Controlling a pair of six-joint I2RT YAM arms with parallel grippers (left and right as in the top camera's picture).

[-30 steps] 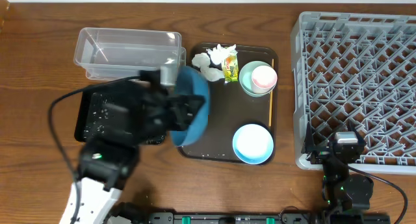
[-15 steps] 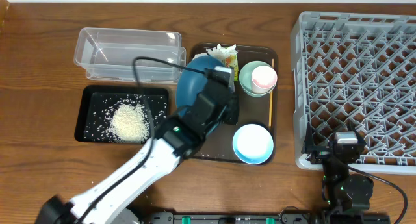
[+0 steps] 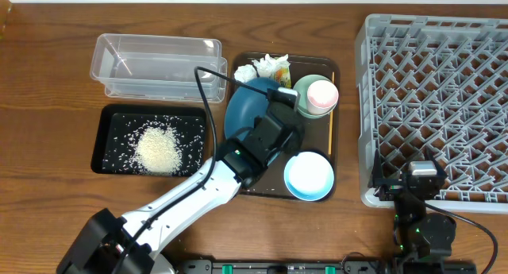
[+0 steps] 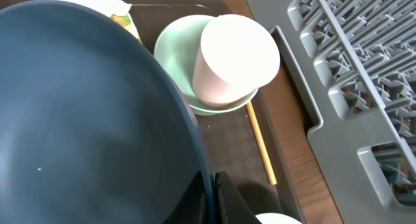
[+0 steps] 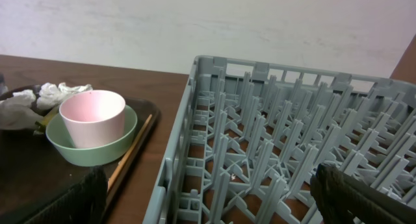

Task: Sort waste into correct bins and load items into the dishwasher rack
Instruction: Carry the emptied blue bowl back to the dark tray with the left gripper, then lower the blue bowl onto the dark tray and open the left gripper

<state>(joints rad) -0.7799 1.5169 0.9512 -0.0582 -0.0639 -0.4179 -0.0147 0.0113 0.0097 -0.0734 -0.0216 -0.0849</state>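
Yellow-green wrapper (image 4: 130, 26) print: unreadable | left claw (image 4: 211, 195) grips dark-blue bowl (image 4: 84, 120)

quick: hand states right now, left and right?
Left hand: closed on the rim of the dark-blue bowl.
Right hand: open, holding nothing.

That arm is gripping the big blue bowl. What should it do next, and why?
Probably let go of the dark-blue bowl on the brown tray. The bowl looks empty, the rice lies in the black tray, and the arm has lowered the bowl to the brown tray.
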